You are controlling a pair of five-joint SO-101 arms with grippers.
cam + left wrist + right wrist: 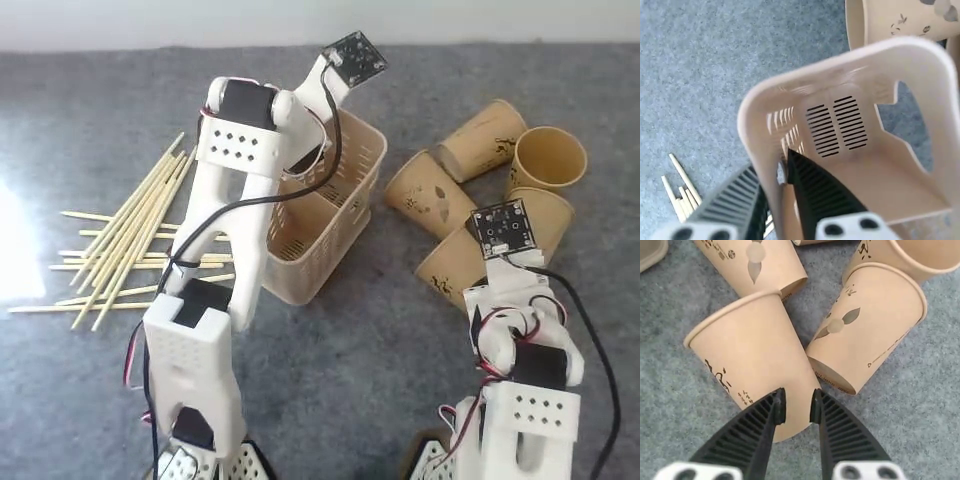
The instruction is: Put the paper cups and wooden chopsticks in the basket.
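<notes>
Basket (320,250) stands mid-counter (380,350); the wooden chopsticks (125,240) lie scattered on the counter to its left, apart from it, and the paper cups (432,195) sit clustered to its right, the closest just beside the basket wall. My left hand (771,165) is at the basket's left wall, on the chopstick side, with the wall pinched between my fingers (815,195), one inside and one outside. My right hand (797,402) hangs over the base end of the nearest cup (752,365), which lies on its side against a second cup (870,325).
</notes>
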